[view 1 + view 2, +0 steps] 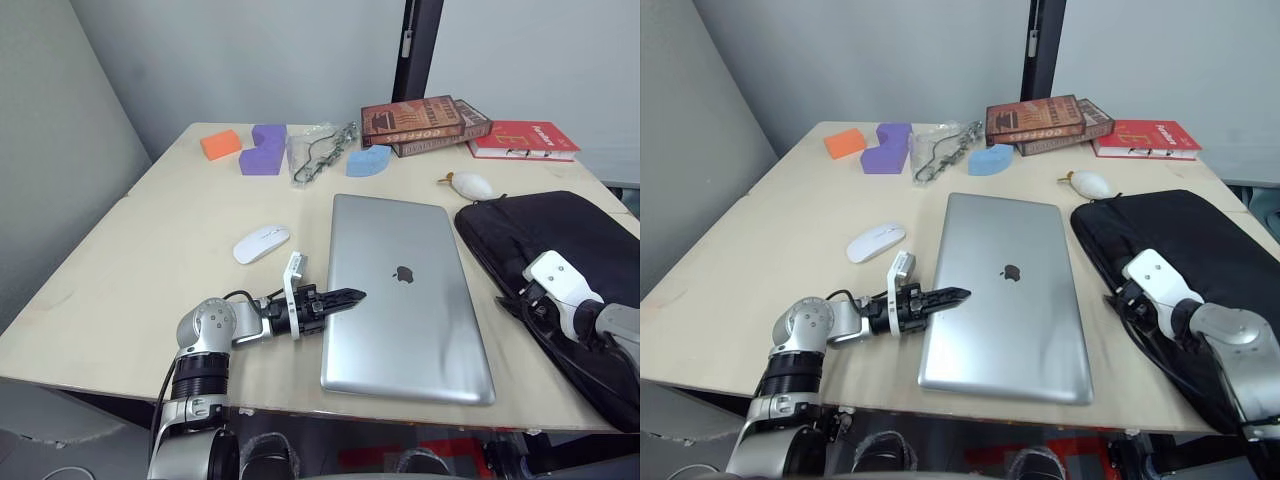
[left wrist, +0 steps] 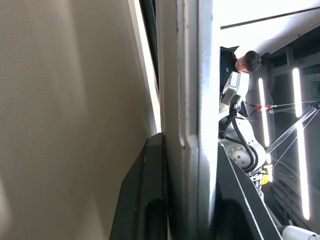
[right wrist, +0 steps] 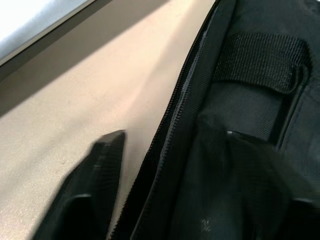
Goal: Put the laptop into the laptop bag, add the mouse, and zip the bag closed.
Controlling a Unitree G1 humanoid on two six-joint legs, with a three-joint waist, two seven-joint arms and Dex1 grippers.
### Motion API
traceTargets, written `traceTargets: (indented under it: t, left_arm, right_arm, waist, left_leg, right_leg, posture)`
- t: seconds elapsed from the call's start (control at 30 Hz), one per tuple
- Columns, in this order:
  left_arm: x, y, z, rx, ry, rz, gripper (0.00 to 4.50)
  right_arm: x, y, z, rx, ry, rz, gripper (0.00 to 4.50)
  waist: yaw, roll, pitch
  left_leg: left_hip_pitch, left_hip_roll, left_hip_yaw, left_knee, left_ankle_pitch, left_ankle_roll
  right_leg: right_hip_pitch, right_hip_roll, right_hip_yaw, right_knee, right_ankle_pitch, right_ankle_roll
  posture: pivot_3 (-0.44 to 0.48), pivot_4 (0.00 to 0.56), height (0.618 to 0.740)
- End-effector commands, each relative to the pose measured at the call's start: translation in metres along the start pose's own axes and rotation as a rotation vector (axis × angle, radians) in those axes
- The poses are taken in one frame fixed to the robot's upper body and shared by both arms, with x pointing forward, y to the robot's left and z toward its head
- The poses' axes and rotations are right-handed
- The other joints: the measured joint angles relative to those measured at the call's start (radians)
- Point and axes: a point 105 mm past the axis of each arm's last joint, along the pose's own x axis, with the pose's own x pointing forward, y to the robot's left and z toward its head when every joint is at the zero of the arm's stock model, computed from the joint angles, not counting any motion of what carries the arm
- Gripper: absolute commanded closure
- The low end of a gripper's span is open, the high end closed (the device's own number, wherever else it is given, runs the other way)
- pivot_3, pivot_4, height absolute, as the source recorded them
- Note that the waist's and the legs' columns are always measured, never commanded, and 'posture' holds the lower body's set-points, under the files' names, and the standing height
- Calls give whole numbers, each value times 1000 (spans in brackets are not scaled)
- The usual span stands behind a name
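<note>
2 grippers on the job: the left gripper (image 1: 348, 297) clamps the left edge of the laptop (image 1: 405, 290), raised at that edge mid-table with the mouse (image 1: 261, 243) just to its left. On the right, the right gripper (image 3: 165, 150) looks to straddle the near edge of the laptop bag (image 1: 560, 240), fingers spread.

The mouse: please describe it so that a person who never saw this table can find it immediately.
Start from the big silver laptop lying closed in the middle of the wooden table. On its left side, a little apart from it, lies the mouse, directly on the wood. It is smooth, glossy, white and oval, unlike the white plush toy with an orange beak near the black laptop bag.
</note>
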Motion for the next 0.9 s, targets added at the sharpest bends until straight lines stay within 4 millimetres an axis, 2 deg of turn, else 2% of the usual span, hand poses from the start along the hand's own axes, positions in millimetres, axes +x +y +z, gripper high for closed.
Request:
traceTargets:
  t: [0.03, 0.23, 0.4, 0.6, 0.73, 0.9]
  left_arm:
    - [4, -6, -10, -39, 28, -66, 4170]
    - [3, -6, -12, -39, 34, -63, 4170]
    - [6, -12, -9, -39, 44, -82, 4170]
    - [11, -21, -1, -53, 62, -108, 4170]
    - [17, -24, 9, -83, 61, -109, 4170]
    - [30, -28, 18, -107, 26, -138, 4170]
  right_arm:
    - [-3, -6, 5, 19, -31, -8, 2496]
    - [-6, -12, 3, 49, -22, -25, 4475]
    - [-10, -15, 19, 183, -82, -13, 4475]
    - [-13, -21, 59, 301, -218, 3, 4475]
    - [-14, -21, 78, 340, -268, 23, 4475]
    - [-7, -12, 83, 347, -265, 47, 4475]
  waist:
    - [0, 0, 0]
    - [-4, 0, 0]
    - [-5, 0, 0]
    - [-3, 1, 0]
    - [2, 1, 0]
    - [4, 0, 1]
  left_leg:
    - [0, 0, 0, 0, 1, 1]
    - [-1, 0, 0, 0, 2, 4]
    - [-1, 0, 0, 0, 2, 4]
    - [-2, 0, 0, 0, 3, 6]
    - [-2, 0, 0, 1, 3, 6]
    - [-3, 0, -1, 1, 3, 6]
  right_leg:
    - [0, 0, 0, 0, 0, 0]
    - [0, 0, 0, 0, 0, 1]
    - [-1, 0, 0, 0, 0, 2]
    - [-2, 0, 0, 1, 0, 2]
    - [-2, 0, 0, 1, 0, 2]
    - [-3, 0, 0, 1, 0, 2]
  posture:
    - [0, 150, 734]
    - [0, 150, 734]
    - [0, 150, 734]
    - [0, 150, 734]
    - [0, 150, 734]
    - [0, 150, 734]
